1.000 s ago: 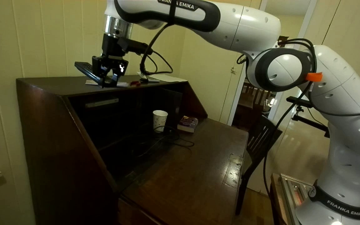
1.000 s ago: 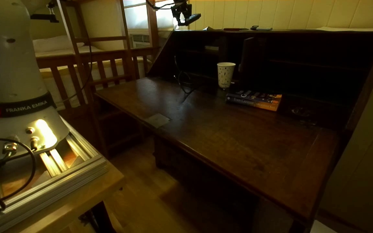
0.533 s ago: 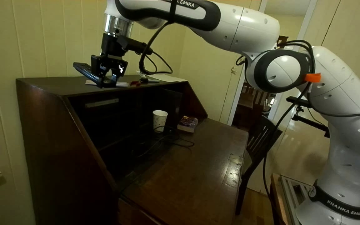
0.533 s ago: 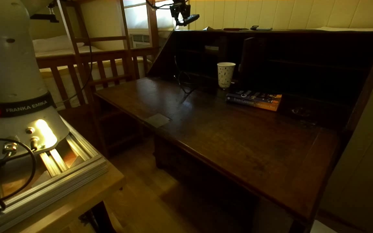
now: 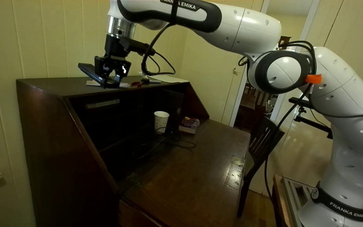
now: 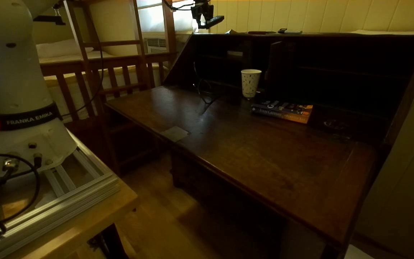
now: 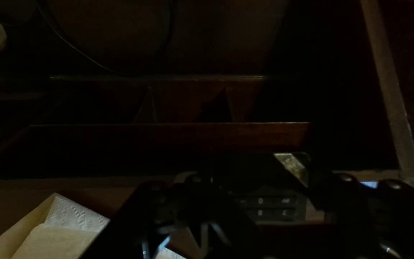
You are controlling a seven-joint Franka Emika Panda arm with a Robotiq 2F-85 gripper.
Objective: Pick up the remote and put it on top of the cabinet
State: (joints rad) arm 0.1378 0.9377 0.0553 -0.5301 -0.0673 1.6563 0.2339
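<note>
The remote (image 5: 88,70) is black, flat and oblong, and is held tilted. My gripper (image 5: 112,84) is shut on it near one end, and the rest sticks out to the left in this exterior view. In an exterior view the remote (image 6: 215,21) shows a small gap above the cabinet's (image 6: 264,151) top. The dark brown cabinet (image 5: 49,86) has a flat top and a fold-out leaf. In the dark wrist view, number keys of the remote (image 7: 273,208) show between the black fingers, over the top's front edge. Its far part is hidden there.
On the cabinet top lie a folded white paper (image 7: 63,226), a red item (image 5: 136,84), a small dark item (image 5: 145,81) and a paper sheet (image 5: 169,78). A white cup (image 5: 161,121), a book (image 5: 189,125) and a black cable (image 5: 181,145) are on the leaf. A chair (image 5: 263,138) stands beside.
The gripper with the remote has shifted only slightly, a little to one side and then back. The grip is unchanged. The bright light on the robot's base has gone out.
</note>
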